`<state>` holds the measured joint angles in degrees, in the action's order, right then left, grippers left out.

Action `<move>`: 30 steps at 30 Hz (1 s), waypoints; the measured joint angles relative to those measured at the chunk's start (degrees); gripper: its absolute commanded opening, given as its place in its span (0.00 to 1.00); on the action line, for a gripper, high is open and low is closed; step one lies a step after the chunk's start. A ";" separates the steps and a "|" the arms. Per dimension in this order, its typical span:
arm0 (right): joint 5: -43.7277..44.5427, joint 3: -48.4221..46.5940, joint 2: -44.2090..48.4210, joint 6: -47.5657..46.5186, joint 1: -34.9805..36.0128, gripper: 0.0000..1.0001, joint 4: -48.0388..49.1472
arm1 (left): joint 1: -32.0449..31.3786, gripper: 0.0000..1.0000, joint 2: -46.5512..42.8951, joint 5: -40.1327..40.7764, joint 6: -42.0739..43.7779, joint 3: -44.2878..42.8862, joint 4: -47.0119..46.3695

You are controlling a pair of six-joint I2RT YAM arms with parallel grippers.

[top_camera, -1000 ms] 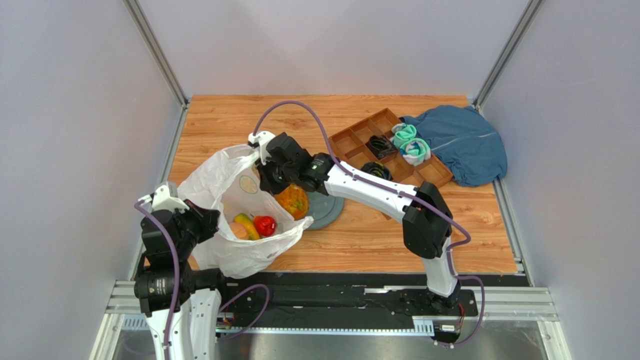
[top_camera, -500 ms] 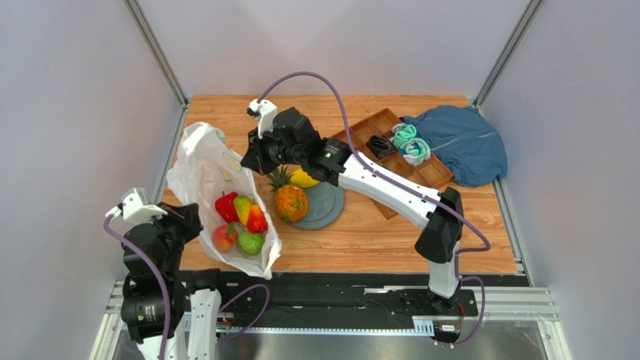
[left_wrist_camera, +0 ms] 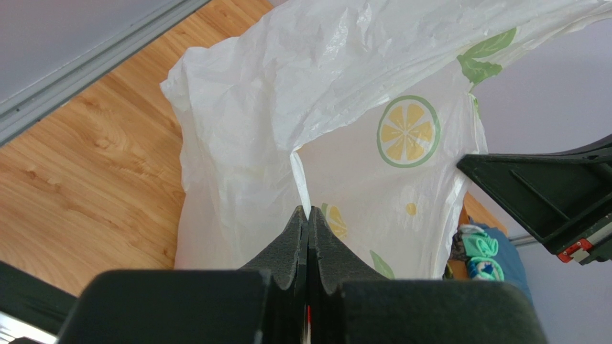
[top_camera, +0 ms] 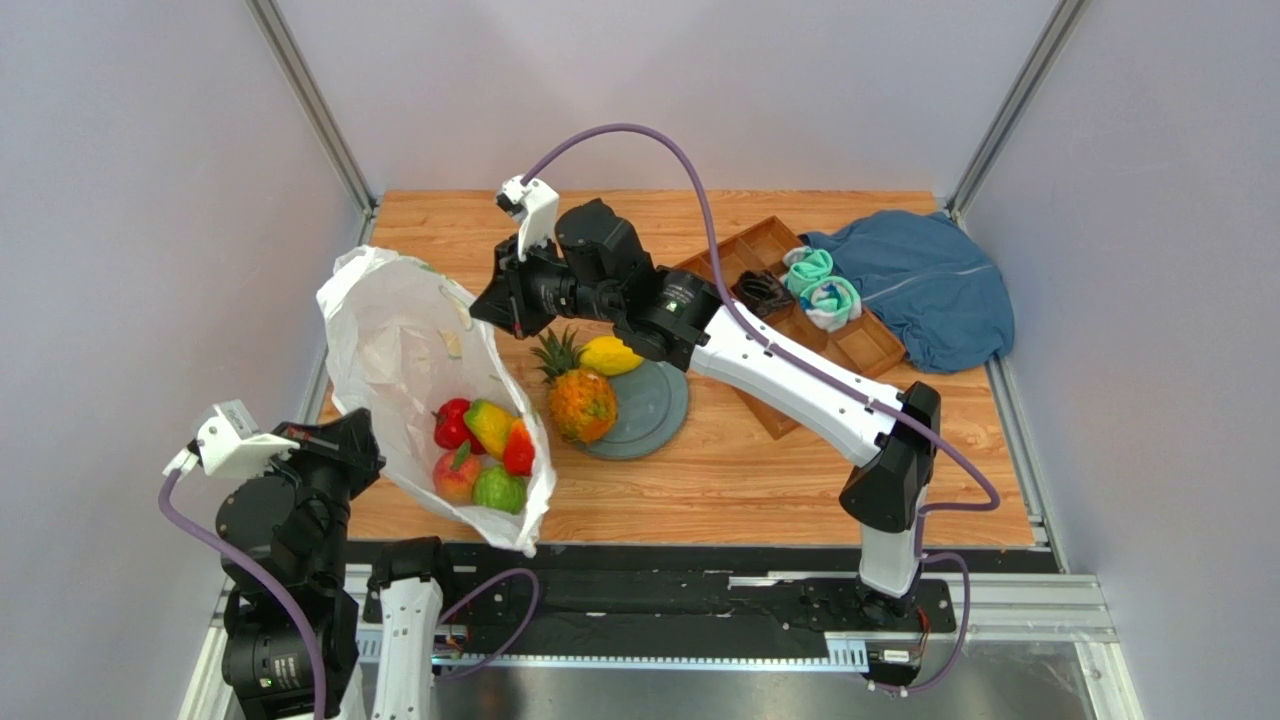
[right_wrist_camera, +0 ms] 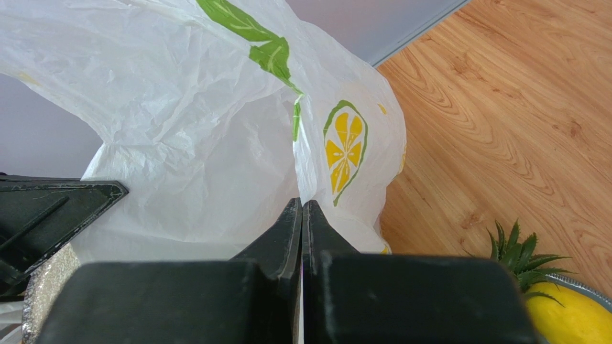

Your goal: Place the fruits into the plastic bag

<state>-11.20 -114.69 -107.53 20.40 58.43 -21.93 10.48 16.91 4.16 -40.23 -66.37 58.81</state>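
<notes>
The white plastic bag (top_camera: 394, 338) printed with citrus slices hangs stretched between my two grippers over the table's left side. My left gripper (top_camera: 358, 446) is shut on its near edge, as the left wrist view (left_wrist_camera: 307, 212) shows. My right gripper (top_camera: 487, 311) is shut on its far edge, as the right wrist view (right_wrist_camera: 302, 205) shows. Inside lie red fruits (top_camera: 451, 423), a yellow-green one (top_camera: 489, 423), a peach (top_camera: 454, 477) and a green round fruit (top_camera: 501, 489). The orange pineapple (top_camera: 580, 402) and a yellow fruit (top_camera: 609, 356) rest outside the bag on a grey plate (top_camera: 649, 417).
A wooden compartment tray (top_camera: 718, 270) at the back right holds black socks (top_camera: 759, 291) and teal socks (top_camera: 822, 288). A blue cloth (top_camera: 929, 288) lies beside it. Metal frame posts and grey walls close in both sides.
Both grippers have lifted the bag and swung it left. The right gripper rose toward the back, the left arm drew back and left. The pineapple now stands outside the bag.
</notes>
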 measured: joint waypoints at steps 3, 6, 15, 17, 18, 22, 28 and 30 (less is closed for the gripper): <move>0.00 0.00 -0.04 0.13 0.02 0.00 -0.02 | 0.00 0.00 0.07 0.31 -0.52 1.49 0.13; -0.13 -0.22 -0.57 0.28 0.02 0.00 -0.11 | 0.00 0.00 0.07 0.46 -0.59 5.42 -0.15; -1.38 -1.90 -5.42 0.39 0.02 0.16 -2.78 | 0.00 0.00 -1.81 -0.90 -1.29 17.33 -0.26; -1.53 -1.90 -5.60 0.33 0.02 0.33 -3.28 | 0.00 0.00 -2.95 -0.90 -1.27 17.35 -0.44; -1.73 -1.92 -5.60 0.42 0.02 0.60 -3.45 | 0.00 0.00 -3.43 -0.90 -1.27 17.35 -0.42; -1.88 -1.95 -5.60 0.15 0.02 0.96 -4.15 | 0.00 0.00 -3.74 -0.90 -1.20 17.35 -0.39; 0.17 0.50 -3.45 -0.74 -0.76 0.97 -5.03 | 0.00 0.00 -3.98 -0.57 -0.37 17.33 -0.26; 0.44 2.58 -1.27 -0.76 -1.77 0.97 -5.03 | 0.00 0.00 -4.20 -0.31 -0.11 17.33 -0.13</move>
<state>-10.76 -112.12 -108.79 19.64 56.66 -26.96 10.48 12.71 3.86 -40.34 -49.04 58.67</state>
